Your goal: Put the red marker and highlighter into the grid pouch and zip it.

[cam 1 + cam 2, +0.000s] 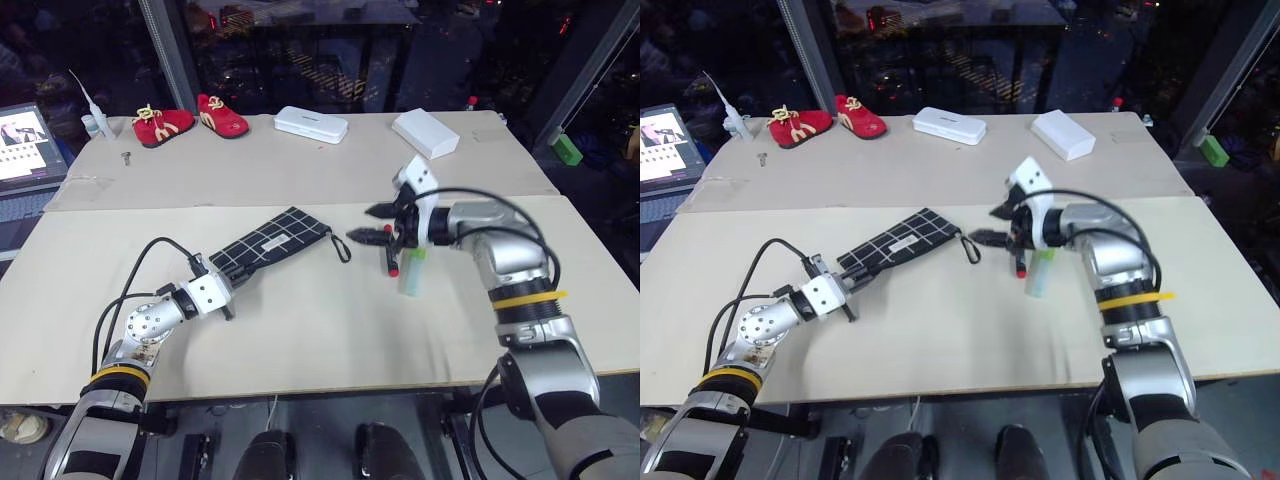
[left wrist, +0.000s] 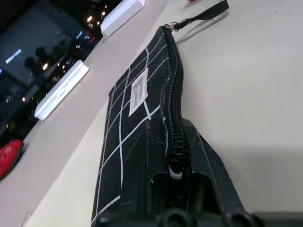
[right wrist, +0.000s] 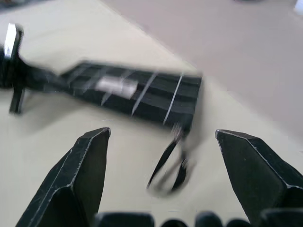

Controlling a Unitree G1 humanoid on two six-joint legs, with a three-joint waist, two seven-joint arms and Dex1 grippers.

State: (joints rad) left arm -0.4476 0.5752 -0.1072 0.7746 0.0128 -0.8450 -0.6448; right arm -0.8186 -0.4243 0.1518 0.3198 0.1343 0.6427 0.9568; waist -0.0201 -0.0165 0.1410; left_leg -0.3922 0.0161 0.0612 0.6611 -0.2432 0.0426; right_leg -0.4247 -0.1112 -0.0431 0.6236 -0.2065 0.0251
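Observation:
The grid pouch (image 1: 272,241), black with thin white lines and a small white label, is held up at its left end over the table's middle, its black cord loop (image 1: 341,246) pointing right. My left gripper (image 1: 224,280) is shut on the pouch's near-left end; the left wrist view looks along the zipper (image 2: 173,118) towards the cord. My right gripper (image 1: 373,225) hovers open just right of the cord loop (image 3: 166,171), nothing between its fingers. Right under it lie the red marker (image 1: 391,262) and, beside it, the pale green highlighter (image 1: 412,272), both on the table outside the pouch.
On the far board sit red shoes (image 1: 190,121), two white boxes (image 1: 311,124) (image 1: 426,132) and a small bottle (image 1: 96,124). A laptop (image 1: 25,150) stands at the far left, a green block (image 1: 567,149) beyond the right edge.

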